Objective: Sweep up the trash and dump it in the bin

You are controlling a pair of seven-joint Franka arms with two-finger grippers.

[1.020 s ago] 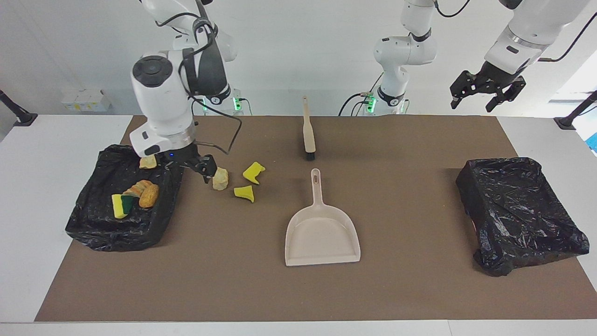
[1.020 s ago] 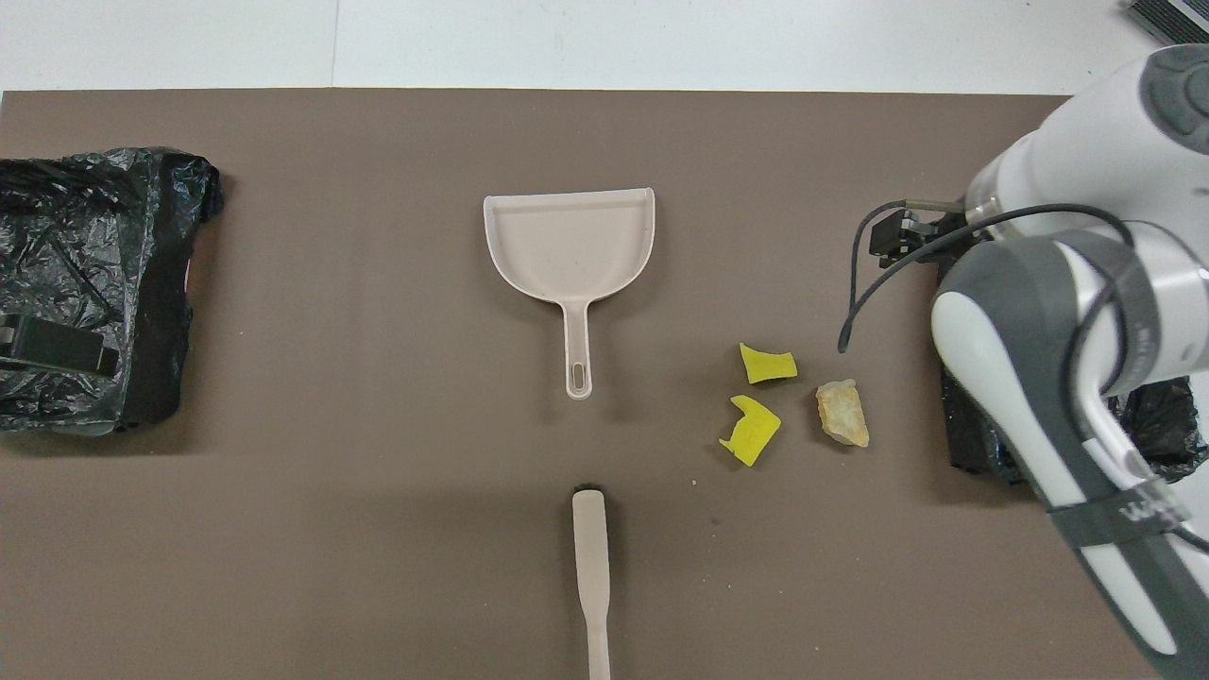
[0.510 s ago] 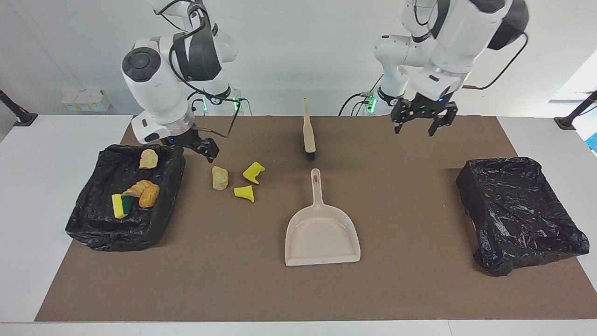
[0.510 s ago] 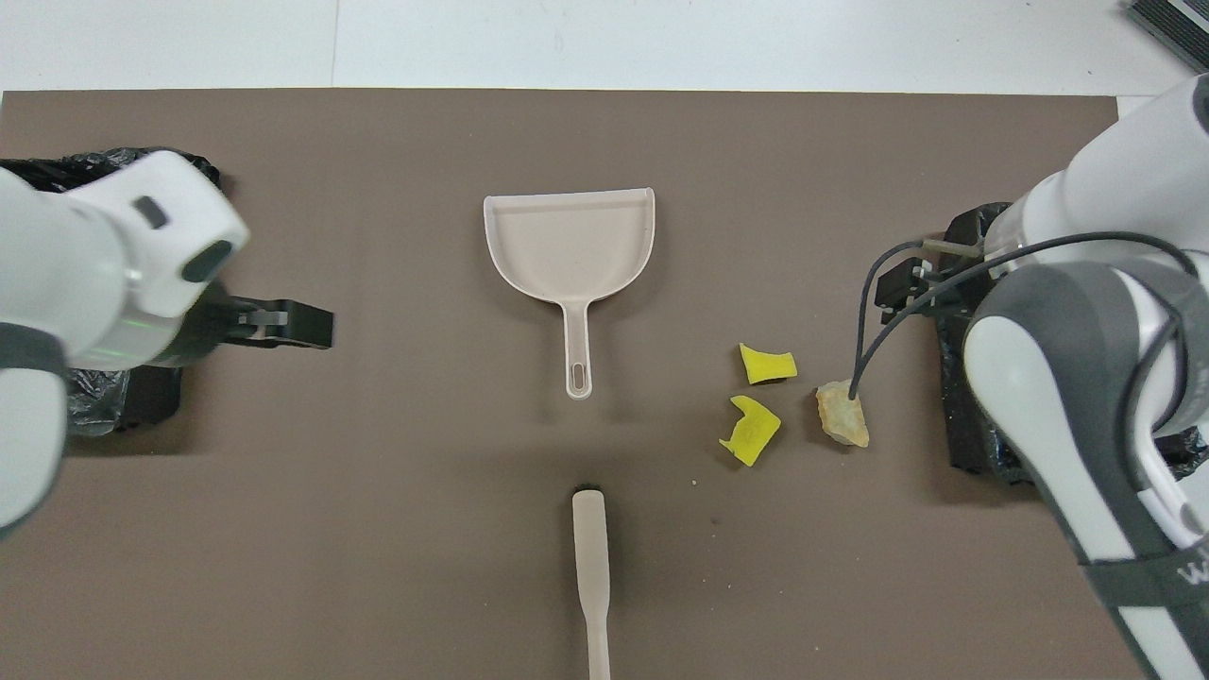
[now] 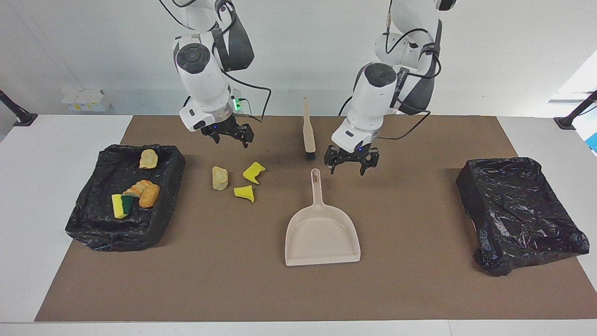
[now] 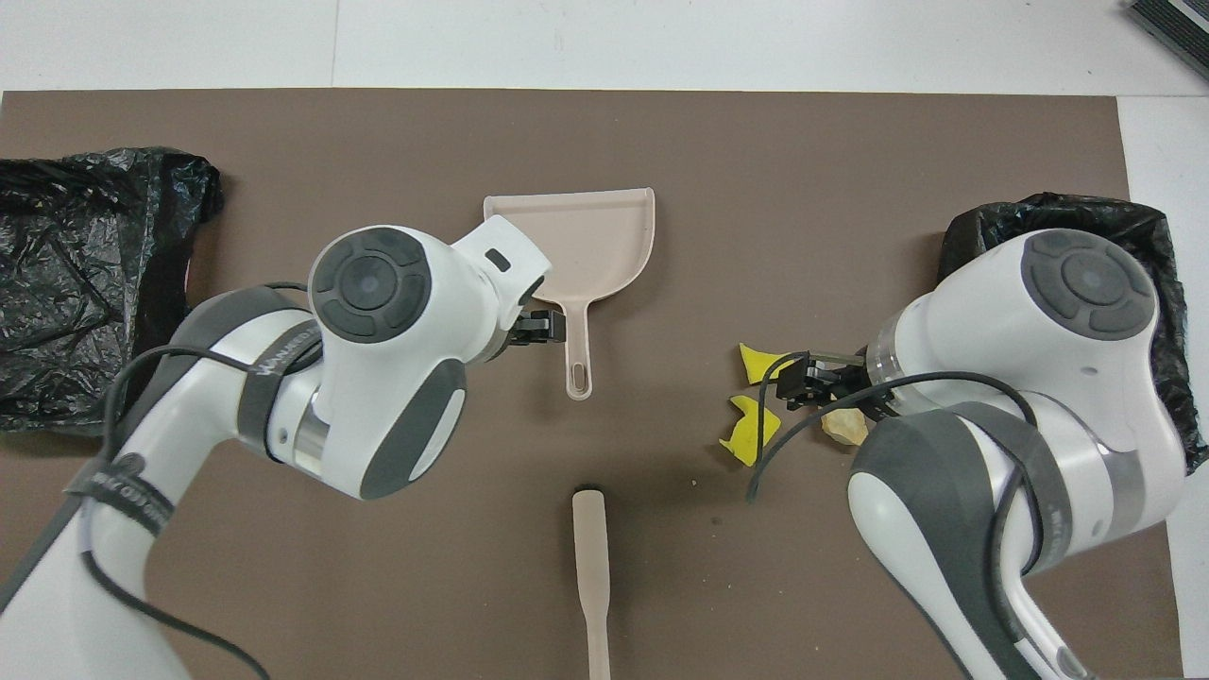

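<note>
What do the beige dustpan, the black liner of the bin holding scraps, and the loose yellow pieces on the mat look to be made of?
Beige dustpan: probably moulded plastic, matt and smooth, one even colour, thin raised rim.
Black liner of the bin holding scraps: thin plastic film, glossy, crinkled with bright highlights.
Loose yellow pieces: likely sponge foam, dull bright yellow with rough cut edges; the texture itself is not clear.

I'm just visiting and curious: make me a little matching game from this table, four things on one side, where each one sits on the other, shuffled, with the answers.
Things
1. dustpan
2. brush
3. yellow-and-green sponge
4. tan lump

Places
A. inside the black-lined bin at the right arm's end
B. on the mat beside two yellow sponge pieces
C. middle of the mat, handle toward the robots
D. nearer to the robots than the dustpan, bristles toward it

Pairs: 1-C, 2-D, 3-A, 4-B
</note>
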